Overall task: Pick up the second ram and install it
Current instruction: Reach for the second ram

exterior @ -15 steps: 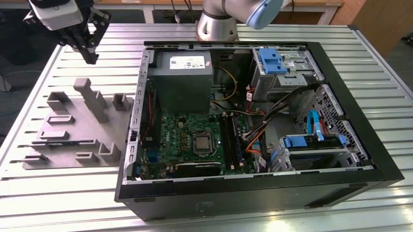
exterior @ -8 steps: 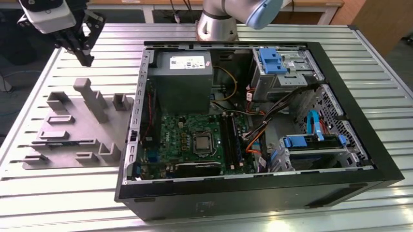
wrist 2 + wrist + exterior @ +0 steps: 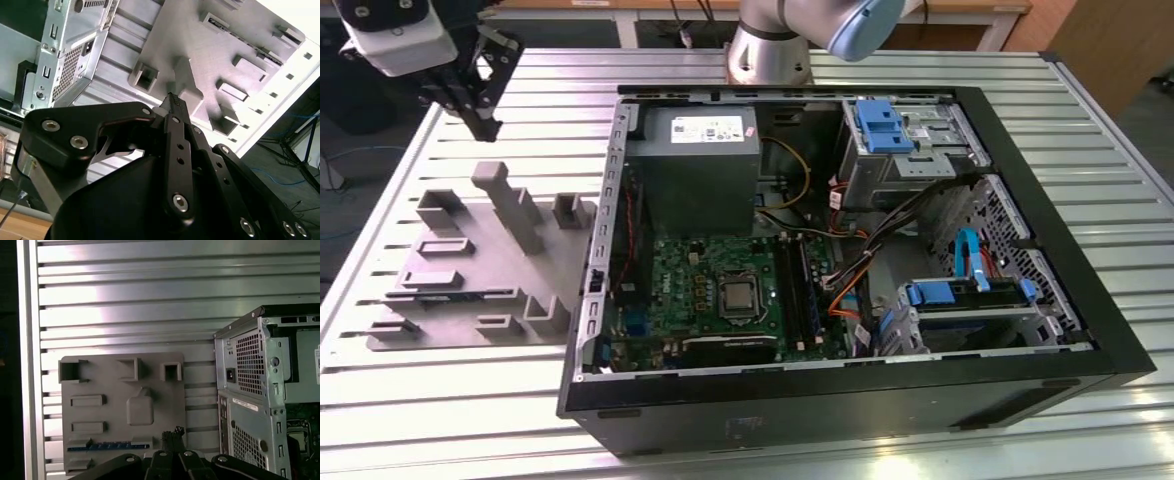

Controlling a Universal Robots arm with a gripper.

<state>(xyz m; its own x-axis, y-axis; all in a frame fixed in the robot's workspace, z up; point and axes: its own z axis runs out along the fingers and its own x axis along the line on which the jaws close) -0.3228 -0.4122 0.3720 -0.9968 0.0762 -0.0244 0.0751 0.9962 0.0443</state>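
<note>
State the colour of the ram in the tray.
The ram is blue, clearest in the first wrist view.

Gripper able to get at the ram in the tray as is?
Likely yes. The ram lies uncovered in a slot of the grey tray, and the gripper hangs above that tray, apart from the PC case. It is shut, so it would have to open.

My bench and its surroundings.
I see a slatted aluminium table [image 3: 454, 400] with bright glare along its grooves, a pale wooden desk [image 3: 947, 6] past its far edge, a brown wooden panel [image 3: 1107, 50] at the exterior view's right, and dark floor [image 3: 295, 165] strewn with cables [image 3: 278, 179].
</note>
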